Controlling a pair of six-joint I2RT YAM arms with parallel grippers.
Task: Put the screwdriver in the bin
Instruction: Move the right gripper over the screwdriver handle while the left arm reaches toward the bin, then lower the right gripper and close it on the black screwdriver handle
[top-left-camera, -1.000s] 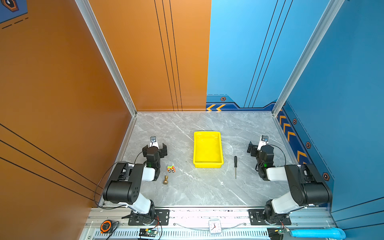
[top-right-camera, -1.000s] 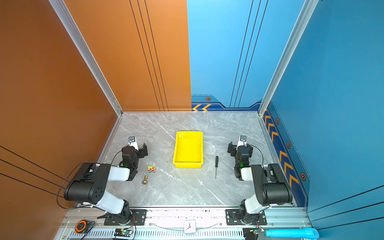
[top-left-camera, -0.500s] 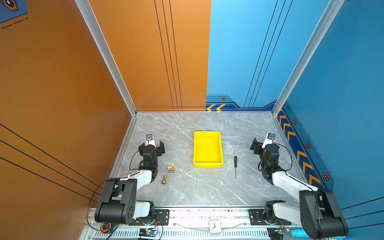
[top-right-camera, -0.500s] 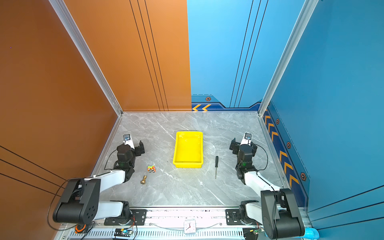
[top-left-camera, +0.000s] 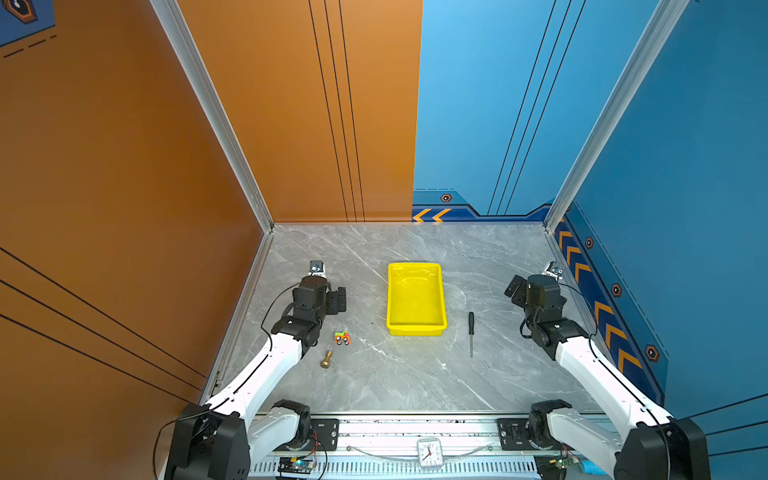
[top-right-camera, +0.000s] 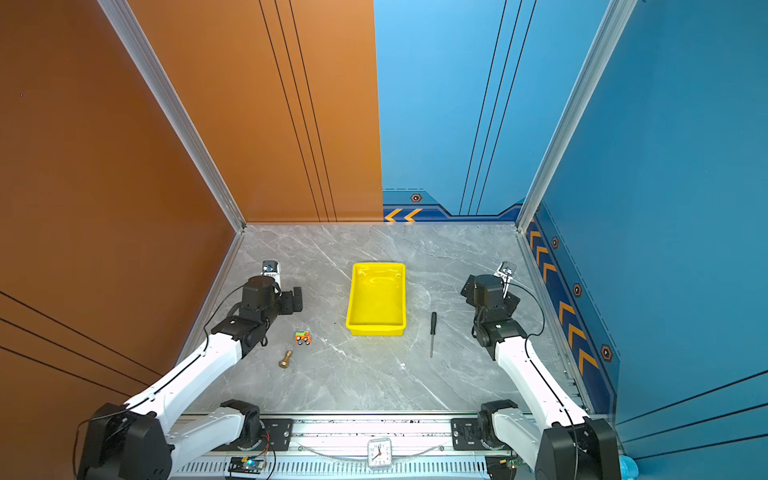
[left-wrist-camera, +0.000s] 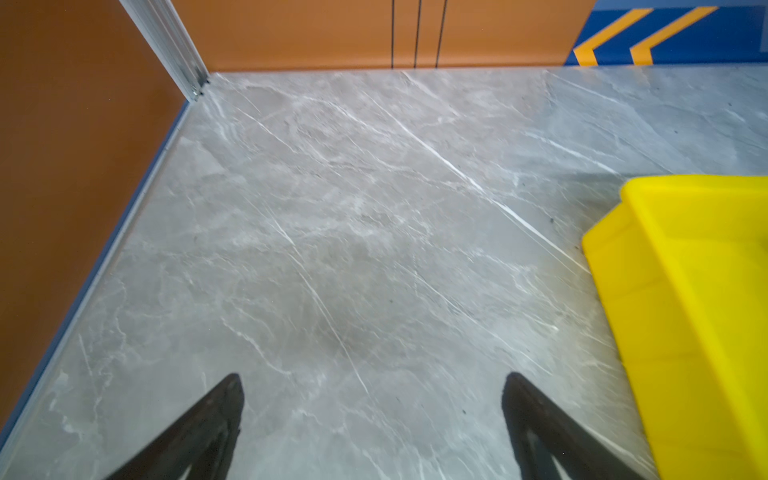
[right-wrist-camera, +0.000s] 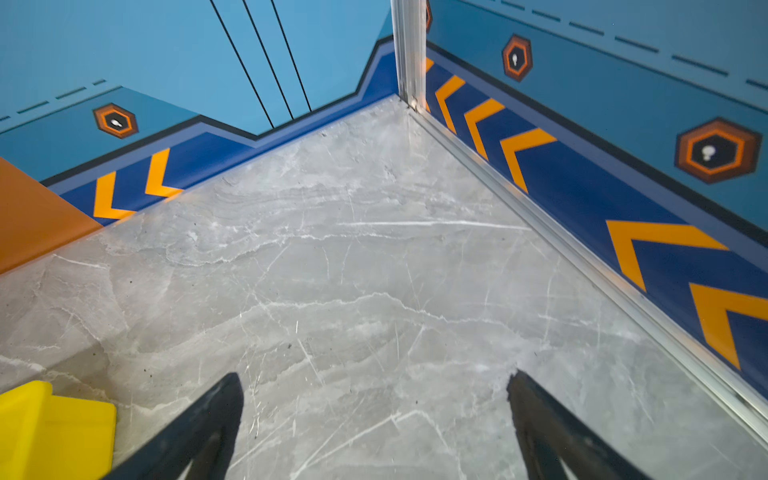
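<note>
Slim screwdriver (top-left-camera: 471, 332), black ribbed handle, thin silver shaft: on desk (top-left-camera: 395, 374), beside shallow yellow plastic bin (top-left-camera: 417, 331). Probably light, rigid; grasp handle. Spread wide, empty: left gripper (left-wrist-camera: 372, 376), right gripper (right-wrist-camera: 374, 378).

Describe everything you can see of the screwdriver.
The screwdriver is small and slim: a black handle, seemingly plastic, and a thin silver metal shaft. It lies flat on the grey marble-look table, handle pointing away from the robot, right of the yellow bin, apart from it. Only the table touches it.
</note>
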